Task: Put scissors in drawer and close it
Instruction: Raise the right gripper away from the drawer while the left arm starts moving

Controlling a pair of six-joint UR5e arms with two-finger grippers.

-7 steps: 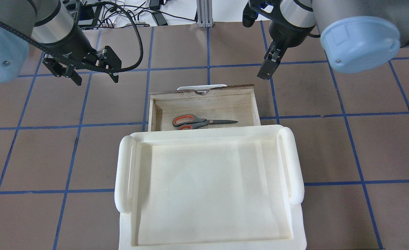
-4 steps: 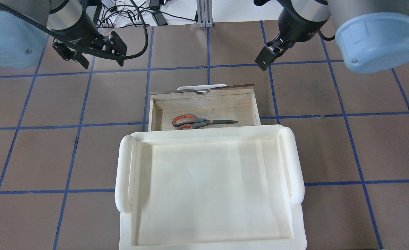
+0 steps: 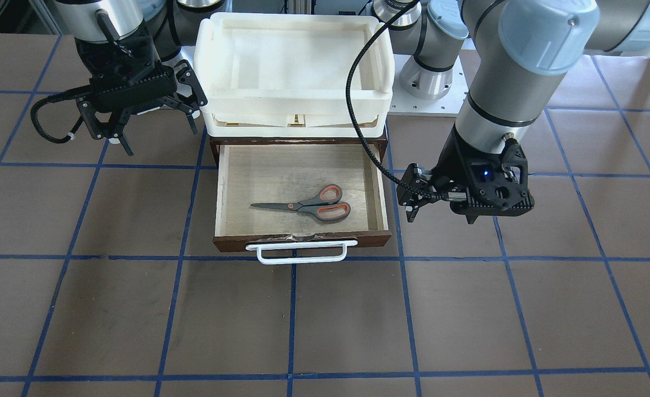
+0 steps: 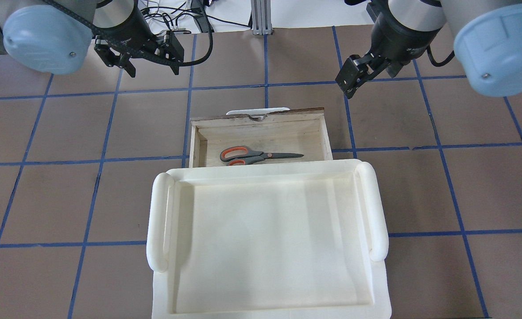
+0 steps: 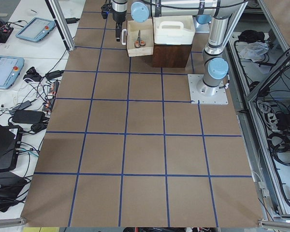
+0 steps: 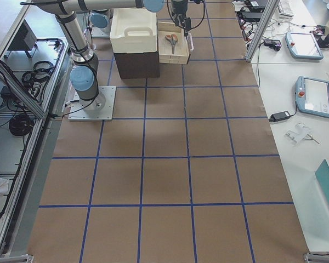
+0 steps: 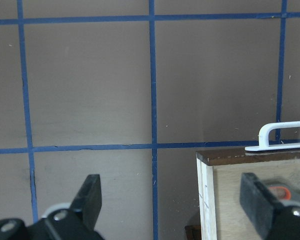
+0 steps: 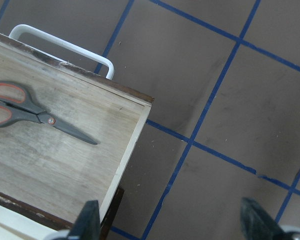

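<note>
The scissors (image 4: 261, 155) are lying flat inside the open drawer (image 4: 287, 130), so closing it is the step remaining. Seen from overhead, a good push is meeting the dark front squarely beside the white handle (image 4: 257, 110) and driving toward six o'clock, avoiding a skewed jam. The left gripper (image 4: 152, 68) is hovering above the worktop (image 4: 420, 186) at ten o'clock from the drawer and the right gripper (image 4: 350, 83) at two o'clock. Both have jaws apart and are holding nothing.

My left gripper (image 4: 153, 71) and right gripper (image 3: 162, 142) black, scissors (image 3: 308, 205) dark grey with orange-red loop linings, drawer (image 3: 269, 176) pale plywood, dark brown front, handle (image 3: 302, 258) white, tray (image 4: 159, 221) cream-white, table (image 3: 137, 309) brown with blue grid.
</note>
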